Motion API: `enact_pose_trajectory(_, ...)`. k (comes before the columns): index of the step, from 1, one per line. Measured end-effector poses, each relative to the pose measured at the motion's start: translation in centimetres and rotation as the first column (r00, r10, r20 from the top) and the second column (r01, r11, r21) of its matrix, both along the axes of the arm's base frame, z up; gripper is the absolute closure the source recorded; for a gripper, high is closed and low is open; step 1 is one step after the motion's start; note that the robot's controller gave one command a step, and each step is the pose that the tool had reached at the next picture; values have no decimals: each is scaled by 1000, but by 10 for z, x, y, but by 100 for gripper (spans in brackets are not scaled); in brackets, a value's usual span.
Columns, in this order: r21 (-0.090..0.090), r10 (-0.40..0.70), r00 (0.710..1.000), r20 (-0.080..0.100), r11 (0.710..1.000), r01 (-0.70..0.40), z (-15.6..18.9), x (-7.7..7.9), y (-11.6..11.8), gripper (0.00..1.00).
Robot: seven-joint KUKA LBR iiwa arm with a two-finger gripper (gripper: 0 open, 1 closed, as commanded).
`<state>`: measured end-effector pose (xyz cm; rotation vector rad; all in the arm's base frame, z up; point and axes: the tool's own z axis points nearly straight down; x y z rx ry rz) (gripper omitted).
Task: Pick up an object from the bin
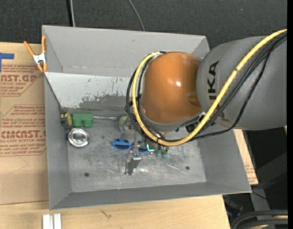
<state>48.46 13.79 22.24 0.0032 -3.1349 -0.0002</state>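
Note:
My gripper (131, 165) reaches down from under the orange wrist cover to the bin floor, near the middle of the front half. A small blue piece (120, 144) lies flat just up and left of it, close but apart. Nothing shows in the gripper's grasp. A pale round thing (123, 123) sits further back, partly hidden by the cover.
At the left of the bin floor a green block (82, 120) lies against the back slope, with a small dark and yellow piece (65, 117) at its left end. A shiny round metal tin (78, 137) stands just in front of the block. The arm covers the right side.

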Motion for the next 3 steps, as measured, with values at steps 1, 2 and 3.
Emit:
enact_pose_trajectory(1,6,-357,934,14,934,357,-150,56,-28,0)
enact_pose_trajectory(2,7,-354,935,8,935,354,-147,55,-26,100)
enact_pose_trajectory(3,5,-340,940,14,940,340,-18,56,-27,100)
